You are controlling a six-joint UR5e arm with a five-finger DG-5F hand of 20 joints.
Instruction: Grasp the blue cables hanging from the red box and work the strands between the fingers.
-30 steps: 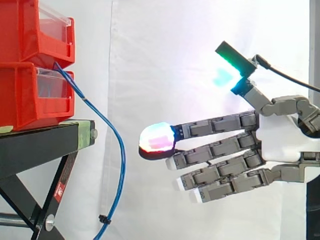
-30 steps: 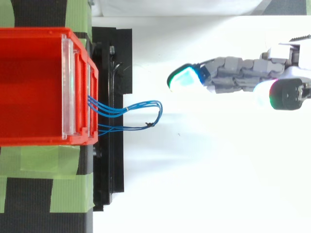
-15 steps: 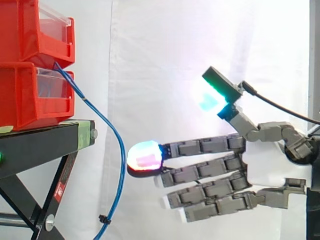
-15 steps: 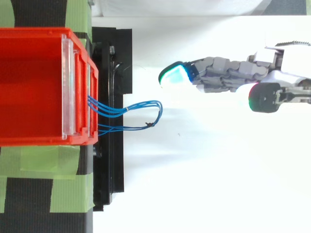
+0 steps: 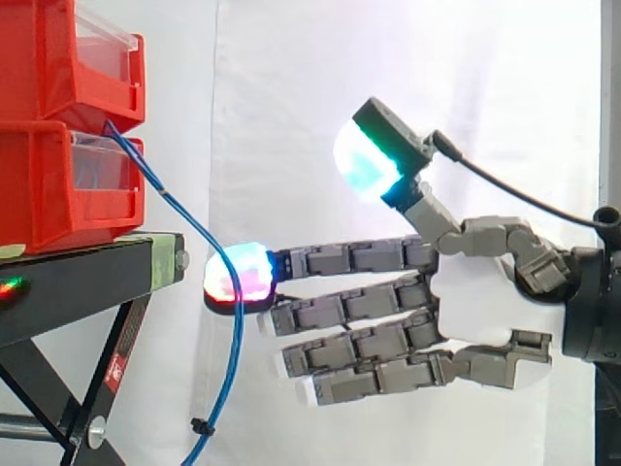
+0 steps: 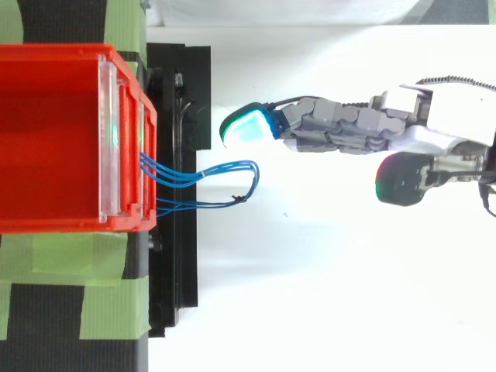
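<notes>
Thin blue cables [image 5: 229, 291] hang in a loop from the front of the lower red bin [image 5: 58, 184], down past the stand's edge; from above the blue cables [image 6: 209, 182] bow out to the right of the red bin [image 6: 54, 139]. My hand [image 5: 466, 306] reaches in from the right with its fingers straight and level, thumb raised, open and holding nothing. In the side view its leading glowing fingertip [image 5: 236, 276] overlaps the cable loop. Seen from above, that fingertip [image 6: 246, 127] lies just beside the loop, apart from it.
Two red bins are stacked on a black stand [image 5: 87, 282] with green tape on its top [image 6: 108, 291]. A small black tie [image 5: 202, 425] binds the cables low down. A white curtain hangs behind.
The hand has moved steadily left toward the cables, fingers still straight. The cables have not moved.
</notes>
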